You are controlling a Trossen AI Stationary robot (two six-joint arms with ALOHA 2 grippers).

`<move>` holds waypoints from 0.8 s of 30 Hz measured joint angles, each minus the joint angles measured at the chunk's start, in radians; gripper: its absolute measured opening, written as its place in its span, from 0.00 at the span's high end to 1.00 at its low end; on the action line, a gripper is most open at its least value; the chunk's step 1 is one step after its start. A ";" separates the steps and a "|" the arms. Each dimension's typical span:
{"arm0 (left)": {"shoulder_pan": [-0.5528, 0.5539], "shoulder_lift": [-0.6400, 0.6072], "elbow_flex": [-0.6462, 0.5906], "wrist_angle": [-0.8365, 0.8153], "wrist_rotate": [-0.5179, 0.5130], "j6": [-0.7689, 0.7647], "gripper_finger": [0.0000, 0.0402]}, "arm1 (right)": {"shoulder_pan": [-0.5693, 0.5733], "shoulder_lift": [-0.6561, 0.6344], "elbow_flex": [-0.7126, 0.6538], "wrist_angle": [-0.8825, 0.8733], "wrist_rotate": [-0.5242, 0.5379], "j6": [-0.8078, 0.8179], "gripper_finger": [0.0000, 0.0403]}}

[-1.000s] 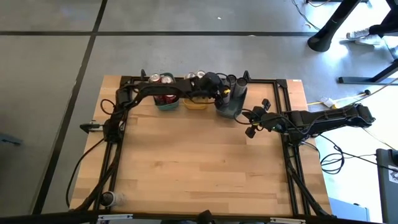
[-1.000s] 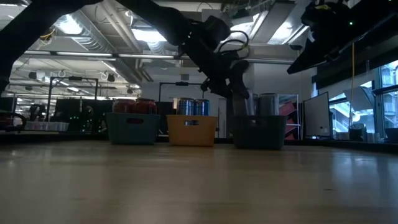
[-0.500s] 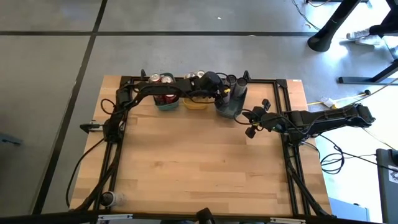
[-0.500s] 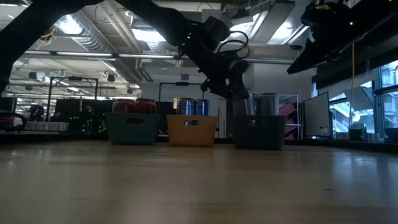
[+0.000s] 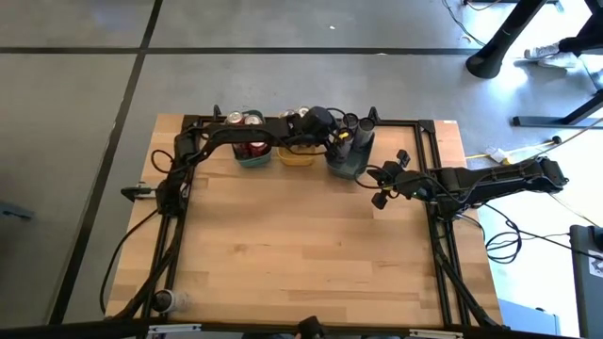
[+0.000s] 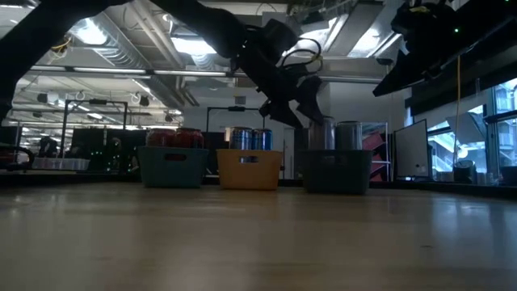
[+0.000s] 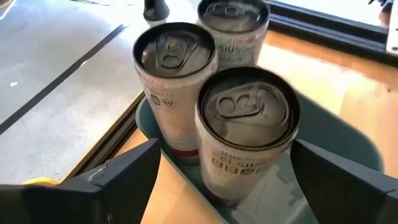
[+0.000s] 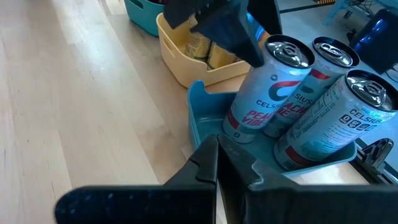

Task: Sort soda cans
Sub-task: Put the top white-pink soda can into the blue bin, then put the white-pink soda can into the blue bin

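Note:
Three silver soda cans [image 7: 249,137] stand upright in the grey-blue tray [image 7: 348,137] at the far edge of the table. My left gripper [image 7: 227,155] is open, one finger on either side of the nearest can and just above the tray [image 5: 347,165]; I see no touch. Red cans [image 6: 174,137] stand in the teal tray [image 6: 172,166], and more cans [image 6: 250,139] in the yellow tray [image 6: 249,170]. My right gripper [image 5: 380,185] hangs shut with nothing in it, a little nearer and to the right of the grey-blue tray [image 8: 205,124].
The three trays stand side by side along the far edge, inside a black frame [image 5: 415,122] that runs around the table. The bare wooden tabletop [image 5: 301,245] stretches from the trays to the near edge.
My left gripper has opened over the grey-blue tray and let go of the nearest silver can, which stands upright in the tray. The arm itself has kept its place.

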 joint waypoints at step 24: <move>-0.361 -0.369 0.002 -0.546 0.000 0.136 0.14 | 0.001 0.000 0.000 0.004 -0.092 0.027 0.99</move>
